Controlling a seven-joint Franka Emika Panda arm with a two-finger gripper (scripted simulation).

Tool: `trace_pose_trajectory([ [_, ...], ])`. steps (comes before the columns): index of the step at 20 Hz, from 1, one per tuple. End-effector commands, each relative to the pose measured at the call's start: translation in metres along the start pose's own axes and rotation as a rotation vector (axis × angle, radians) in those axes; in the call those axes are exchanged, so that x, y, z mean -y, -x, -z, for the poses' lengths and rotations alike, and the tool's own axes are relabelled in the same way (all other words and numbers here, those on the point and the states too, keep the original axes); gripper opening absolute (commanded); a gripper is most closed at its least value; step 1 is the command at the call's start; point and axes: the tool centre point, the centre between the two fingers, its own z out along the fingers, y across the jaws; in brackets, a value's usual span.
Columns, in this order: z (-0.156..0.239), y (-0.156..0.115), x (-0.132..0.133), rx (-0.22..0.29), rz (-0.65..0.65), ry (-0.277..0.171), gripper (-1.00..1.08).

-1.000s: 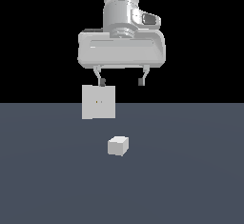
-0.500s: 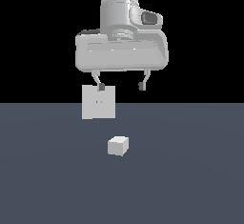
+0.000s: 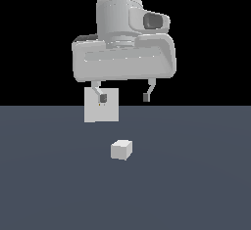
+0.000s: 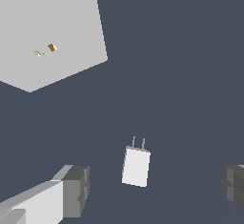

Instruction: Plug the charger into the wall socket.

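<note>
Gripper (image 3: 124,97) hangs above the surface (image 3: 196,185), fingers spread wide apart and pointing down, nothing between them. In the wrist view the 2 dark fingertip pads (image 4: 76,189) sit at opposite edges of the frame with a broad gap across.

Charger (image 3: 121,149) lies on the surface below the gripper, roughly under the gap between the fingers, clear of both fingers and not touched. In the wrist view the charger (image 4: 136,166) shows as a small white block with 2 thin prongs at one end; it lies flat, and the prong end faces toward the socket (image 4: 50,32).

Socket (image 3: 101,104) stands upright on the surface, beyond the charger and apart from it. In the exterior view one finger overlaps the panel's upper part; whether finger and panel touch cannot be told from that view. In the wrist view the panel lies well away from both fingertips. 2 small marks show near the panel's centre.

Surface is plain dark grey-blue; background above it is black.
</note>
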Motion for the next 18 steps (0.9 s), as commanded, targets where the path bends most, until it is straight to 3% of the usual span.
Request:
trace_pose_trajectory([
  [1, -0.005, 0.004, 0.0, -0.033, -0.02, 0.003, 1.0],
  [18, -0.036, 0.023, 0.001, -0.223, -0.135, 0.036, 1.0],
])
